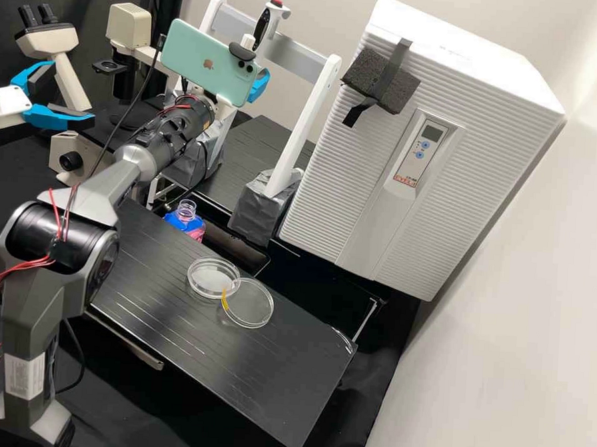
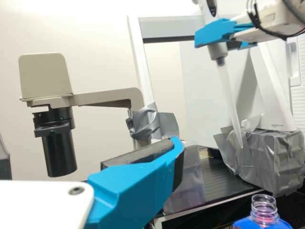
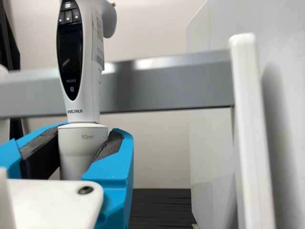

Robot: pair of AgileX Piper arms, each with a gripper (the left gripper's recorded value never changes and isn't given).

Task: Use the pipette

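One pipette [image 3: 81, 71] stands upright, clamped in the right gripper [image 3: 78, 152], at the far white stand [image 1: 304, 117]. The left gripper [image 1: 68, 91] hangs spread and empty at far left, by a microscope [image 1: 51, 44]. A petri dish [image 1: 212, 277] lies on the near black tray [image 1: 172, 350].

Most of the pipette [image 1: 268, 18] hidden behind phone [image 1: 210, 62], bottle [image 2: 263, 212] cut off at left wrist view's edge
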